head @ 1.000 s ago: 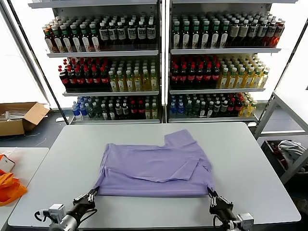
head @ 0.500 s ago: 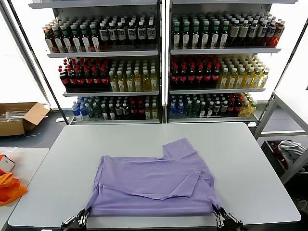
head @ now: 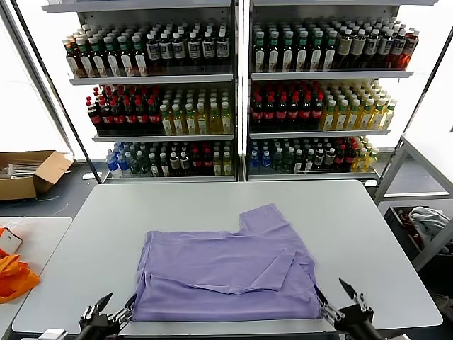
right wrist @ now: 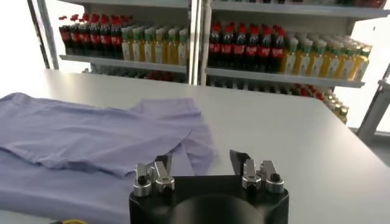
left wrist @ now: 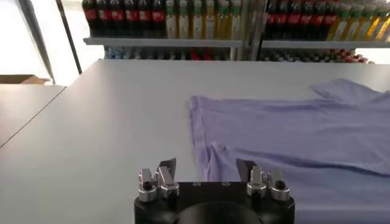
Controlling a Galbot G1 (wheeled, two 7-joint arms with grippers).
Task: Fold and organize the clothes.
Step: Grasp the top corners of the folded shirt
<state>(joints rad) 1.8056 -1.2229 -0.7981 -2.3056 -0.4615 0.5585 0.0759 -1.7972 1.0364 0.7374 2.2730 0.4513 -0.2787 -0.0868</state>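
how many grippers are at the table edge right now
2: the left gripper is open at the lavender T-shirt's near left corner, and the right gripper is open at its near right corner.

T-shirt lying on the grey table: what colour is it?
Plain lavender short-sleeved fabric T-shirt, no print showing; clearest in the head view.

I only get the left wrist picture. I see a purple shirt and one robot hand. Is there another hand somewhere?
Observer: Yes. The right hand is at the near right corner of the T-shirt, open and holding nothing.
Operator: Is my hand touching the shirt?
Observer: The head view shows the left hand open by the near left corner, gripping nothing.
Operator: Does the shirt have sleeves sticking out?
Observer: One sleeve sticks out at the far side; another part is folded over on top.
Operator: Anything beside the table?
Observer: An orange fabric lies on a lower table to the left.
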